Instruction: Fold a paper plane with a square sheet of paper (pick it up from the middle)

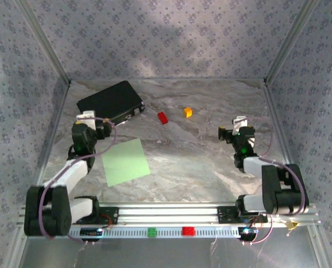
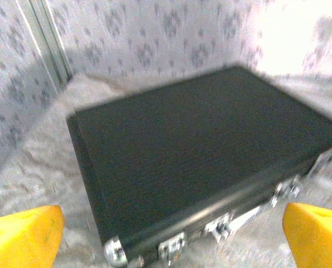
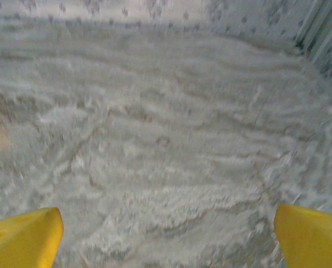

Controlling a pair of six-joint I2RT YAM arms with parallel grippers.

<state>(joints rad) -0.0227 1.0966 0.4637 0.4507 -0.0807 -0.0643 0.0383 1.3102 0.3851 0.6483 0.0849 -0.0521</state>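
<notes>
- The square sheet of paper (image 1: pixel 126 162) was plain light green, unmarked.
- The case (image 1: pixel 111 102), at 12 o'clock from the sheet, was black with silver latches.
- The block at 1 o'clock (image 1: pixel 162 117) was red; its neighbour (image 1: pixel 188 111) was orange-yellow.
- The table (image 1: pixel 205 162) was marbled grey and white.
- The walls (image 1: pixel 166 39) were pale grey with a small repeating floral print.
- The left gripper (image 2: pixel 166 245) and right gripper (image 3: pixel 166 240) had yellow pads.

No readable text or labels anywhere.
</notes>
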